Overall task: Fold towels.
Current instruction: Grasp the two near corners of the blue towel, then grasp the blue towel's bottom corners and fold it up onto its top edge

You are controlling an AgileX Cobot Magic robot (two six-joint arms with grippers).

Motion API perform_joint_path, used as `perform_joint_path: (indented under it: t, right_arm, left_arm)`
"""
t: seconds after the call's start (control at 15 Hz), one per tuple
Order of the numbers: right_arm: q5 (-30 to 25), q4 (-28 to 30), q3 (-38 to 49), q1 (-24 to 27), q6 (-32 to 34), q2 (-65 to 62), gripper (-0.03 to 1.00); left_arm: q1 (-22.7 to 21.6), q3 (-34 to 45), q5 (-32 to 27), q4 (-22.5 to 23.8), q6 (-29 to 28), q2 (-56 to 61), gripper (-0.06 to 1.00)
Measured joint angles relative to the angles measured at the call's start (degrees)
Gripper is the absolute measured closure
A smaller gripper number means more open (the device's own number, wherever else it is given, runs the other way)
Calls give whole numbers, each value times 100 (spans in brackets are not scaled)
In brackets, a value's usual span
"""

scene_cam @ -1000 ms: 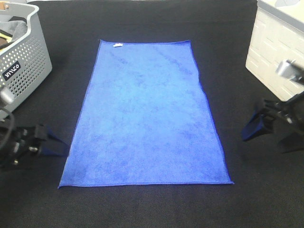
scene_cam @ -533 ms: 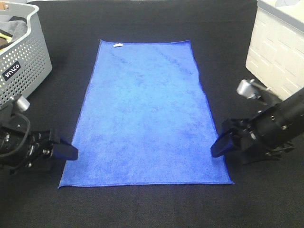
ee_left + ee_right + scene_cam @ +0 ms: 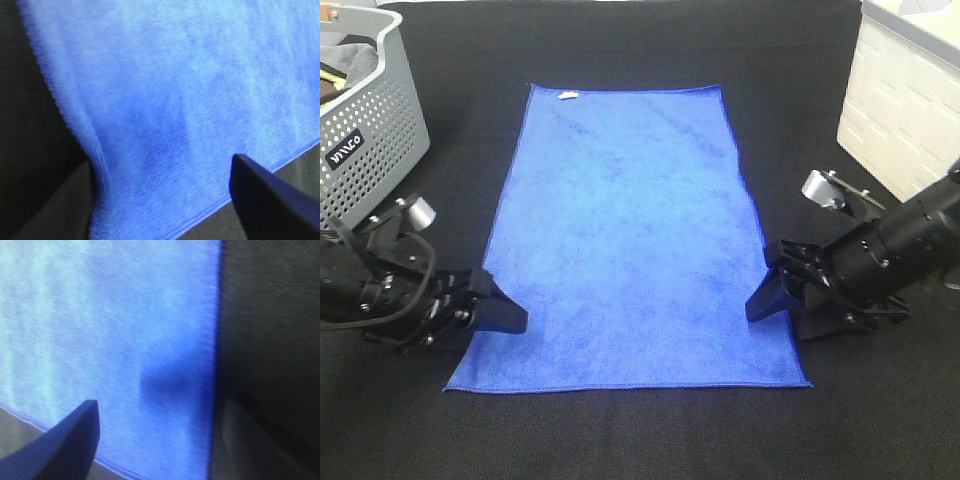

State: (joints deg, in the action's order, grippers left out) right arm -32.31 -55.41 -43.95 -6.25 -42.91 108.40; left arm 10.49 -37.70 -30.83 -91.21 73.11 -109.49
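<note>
Work surface: a black, coarse-textured table covering (image 3: 640, 440), lying flat. One royal-blue rectangular microfibre towel (image 3: 630, 240) is spread on it in a single layer between the left gripper (image 3: 505, 305) and the right gripper (image 3: 763, 285). Its small white tag (image 3: 567, 96) is well apart from both. A grey perforated plastic basket (image 3: 375, 120) stands beyond the left gripper. A white panelled box (image 3: 905, 110) stands beyond the right gripper.

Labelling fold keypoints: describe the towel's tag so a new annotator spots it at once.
On the black tabletop, one blue towel lies flat between a grey perforated basket and a white container. Follow its far short edge toward the basket-side corner: the tag is the small white patch there, the only non-blue mark on the cloth.
</note>
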Motion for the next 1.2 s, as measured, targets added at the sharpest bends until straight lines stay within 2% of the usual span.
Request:
perform_joint_path:
  t: [0.07,0.13,0.27,0.4,0.47,0.53,0.6,0.67,0.8,0.87,0.93,1.2]
  right_arm:
    - [0,0,0,0,0,0,30]
    - [-201,-74,-132,0,-6,155,34]
    - [-218,-92,-149,0,0,218,44]
    - [-206,-92,-149,0,6,258,60]
    - [-189,-195,-149,0,6,304,70]
    - [-172,-292,-149,0,6,309,75]
    - [-160,-384,-149,0,6,309,84]
    - [-160,-395,-149,0,11,309,96]
    - [-160,-390,-149,0,97,309,97]
    - [-160,-390,-149,0,97,309,97]
    - [-172,-338,-149,0,189,292,97]
    - [-395,481,-109,0,1043,-332,97]
  left_arm:
    - [0,0,0,0,0,0,23]
    - [29,-63,-6,-6,-80,-80,29]
    - [29,-166,0,-17,-212,-201,41]
    - [29,-212,92,6,-246,-281,63]
    - [52,-241,166,23,-252,-298,78]
    - [57,-241,166,23,-252,-309,88]
    - [57,-241,166,29,-258,-315,93]
    - [57,-246,166,120,-309,-309,94]
    - [57,-246,166,441,-613,-132,94]
    - [57,-246,166,441,-613,-132,94]
    - [57,-246,160,733,-859,29,94]
    - [57,-149,115,2716,-2693,607,94]
